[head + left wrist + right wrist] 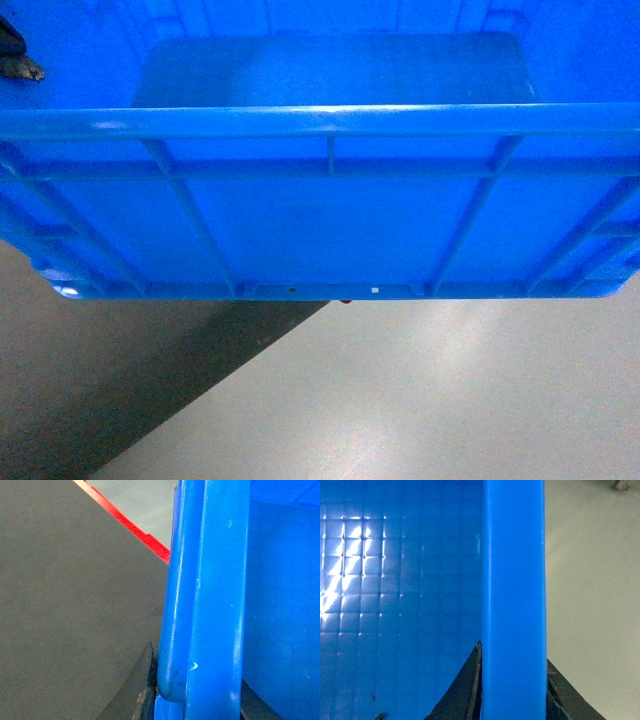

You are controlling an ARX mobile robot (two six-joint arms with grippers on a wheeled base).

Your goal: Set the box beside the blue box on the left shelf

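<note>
The box (320,230), a bright-blue ribbed crate, fills the upper half of the head view and hangs above the floor, its near wall and gridded floor facing me. In the left wrist view my left gripper (200,680) is shut on the box's thick rim (215,605), one dark finger on each side. My right gripper (514,652) is shut on the opposite rim (512,580), one finger inside the crate and one outside. A dark bit of the left gripper's fingers (18,66) shows at the top left of the head view. The left shelf and the other blue box are out of view.
Below the crate lies a dark grey floor area (100,400) on the left and light grey floor (450,400) on the right. A red strip (125,525) runs slantwise along the dark area's far edge in the left wrist view.
</note>
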